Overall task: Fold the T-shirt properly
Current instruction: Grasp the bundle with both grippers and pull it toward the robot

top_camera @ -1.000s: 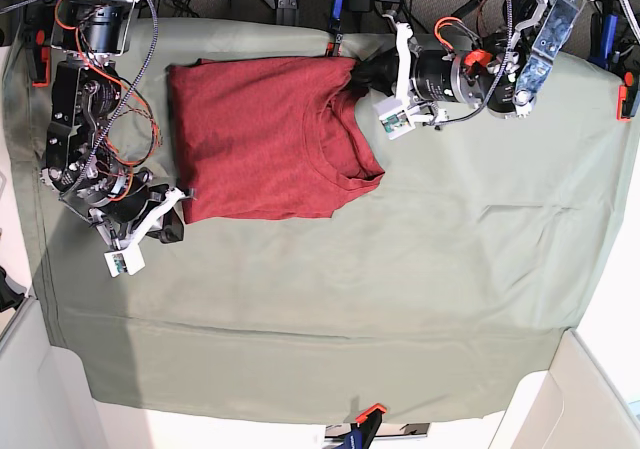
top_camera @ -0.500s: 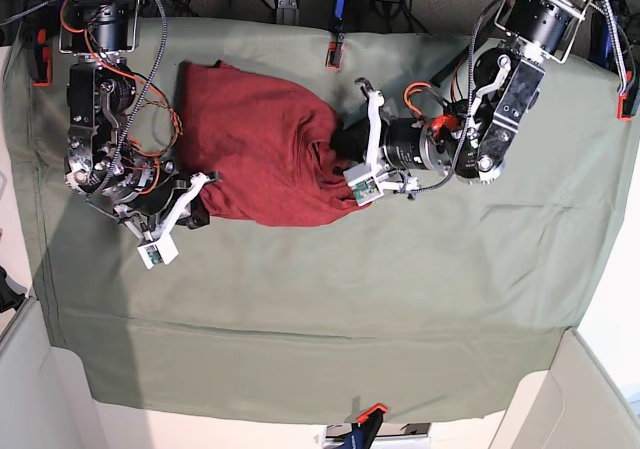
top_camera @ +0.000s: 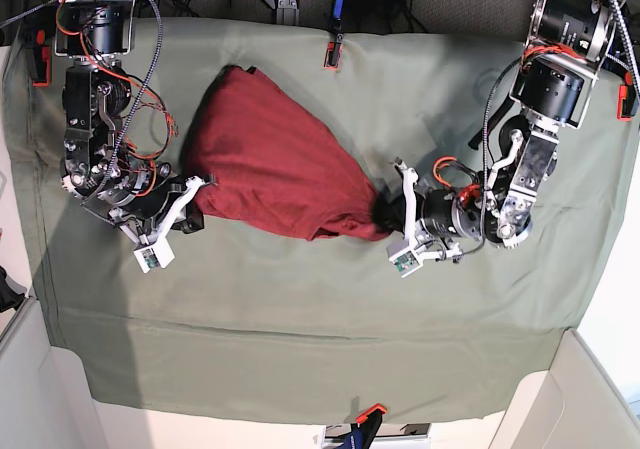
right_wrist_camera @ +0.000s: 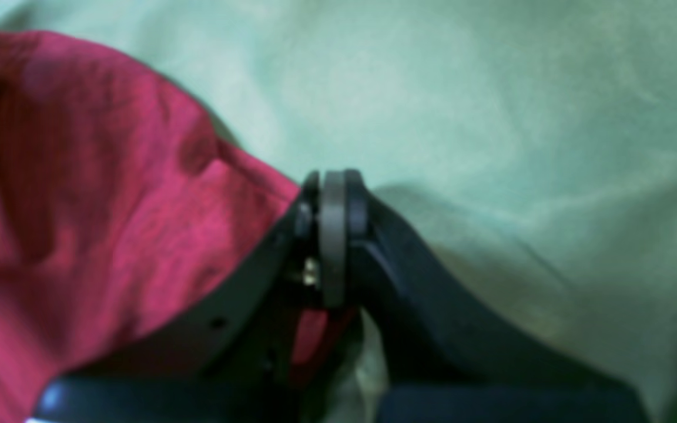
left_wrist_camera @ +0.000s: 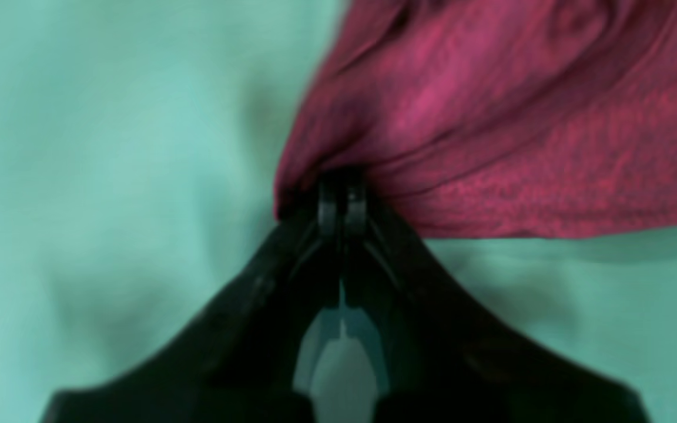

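Note:
The dark red T-shirt [top_camera: 280, 169] lies bunched into a long tapered shape on the green cloth, drawn out between my two grippers. My left gripper [top_camera: 384, 219], at the base view's right of centre, is shut on the narrow gathered end. The left wrist view shows that gripper [left_wrist_camera: 341, 191] pinching a bunch of the T-shirt [left_wrist_camera: 491, 117], which fans out up and to the right. At the base view's left, my right gripper [top_camera: 198, 205] is shut on the shirt's other edge. In the right wrist view the closed gripper [right_wrist_camera: 332, 194] holds the T-shirt [right_wrist_camera: 80, 205], which spreads to the left.
A pale sage-green cloth sheet [top_camera: 400, 329] covers the table. Orange clamps pin it at the far edge [top_camera: 333, 51], near edge [top_camera: 370, 411], left edge [top_camera: 40, 57] and right edge [top_camera: 625, 97]. Cables and arm bases sit along the far side.
The left gripper has dragged its end of the shirt from the far edge toward the near right. The flat shirt has gathered into a stretched cone. The right gripper shifted slightly inward.

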You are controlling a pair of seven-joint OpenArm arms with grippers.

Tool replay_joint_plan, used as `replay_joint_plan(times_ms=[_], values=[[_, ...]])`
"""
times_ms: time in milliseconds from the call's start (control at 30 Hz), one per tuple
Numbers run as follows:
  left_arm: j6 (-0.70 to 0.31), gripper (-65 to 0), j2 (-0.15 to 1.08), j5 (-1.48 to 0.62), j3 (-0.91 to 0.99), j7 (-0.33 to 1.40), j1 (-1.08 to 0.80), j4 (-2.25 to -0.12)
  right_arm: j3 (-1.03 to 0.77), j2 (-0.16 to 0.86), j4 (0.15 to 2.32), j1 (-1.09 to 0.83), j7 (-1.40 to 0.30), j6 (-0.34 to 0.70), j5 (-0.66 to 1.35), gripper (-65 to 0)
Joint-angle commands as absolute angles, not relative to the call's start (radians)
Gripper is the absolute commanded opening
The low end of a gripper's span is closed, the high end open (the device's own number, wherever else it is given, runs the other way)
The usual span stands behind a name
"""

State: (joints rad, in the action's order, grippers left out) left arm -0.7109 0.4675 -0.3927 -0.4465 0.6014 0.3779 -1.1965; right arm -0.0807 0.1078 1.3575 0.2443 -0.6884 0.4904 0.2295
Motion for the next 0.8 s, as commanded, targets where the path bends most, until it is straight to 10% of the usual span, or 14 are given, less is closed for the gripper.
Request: replay_joint_plan(times_ms=[0,767], values=[[-0.698,-65.0,0.48,-0.399,-0.439,0.587,0.423,-1.193,-0.086,0.113,1.374,0.271,-0.667,0.493,0.242,-65.0],[-0.698,-65.0,0.659,-1.308,-0.439,1.24,0.192,-1.478,0.019,0.113,1.271,0.271,-0.656,0.505,0.242,-65.0]])
